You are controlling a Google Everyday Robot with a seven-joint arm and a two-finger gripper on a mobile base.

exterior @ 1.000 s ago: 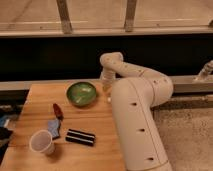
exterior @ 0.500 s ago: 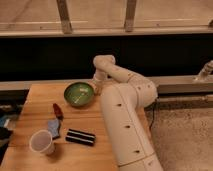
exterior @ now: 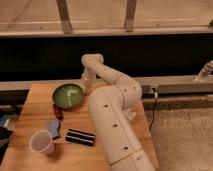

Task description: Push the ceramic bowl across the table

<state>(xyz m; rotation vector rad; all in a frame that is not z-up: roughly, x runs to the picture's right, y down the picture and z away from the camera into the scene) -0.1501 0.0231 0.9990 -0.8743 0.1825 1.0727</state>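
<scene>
- Bowl (exterior: 68, 95) sits on the far part of the table (exterior: 30, 122), near the back edge, with my gripper (exterior: 88, 86) just beside its right rim; I cannot tell whether we touch.
- Gripper state: my wrist and arm hide it.
- Push direction is my main worry. From the right side, a shove sends the bowl left, and the table's left edge is not far off. Too long a stroke could carry it over.
- Contact height matters. If I meet only the top of the rim, the bowl may tip or rock rather than slide; it looks glossy, so I judge it could also slip off sideways and spin away from me.
- An off-centre push would curve the bowl toward the near side, where a red thing (exterior: 58, 112) lies just beside it, with a blue thing (exterior: 53, 127) and a cup (exterior: 42, 142) farther on. It could knock those along.
- A dark striped block (exterior: 80, 137) lies close to my arm's lower link (exterior: 112, 130); a wide swing could brush it.
- My own arm covers much of the table's right side, so I cannot judge what lies there.
</scene>
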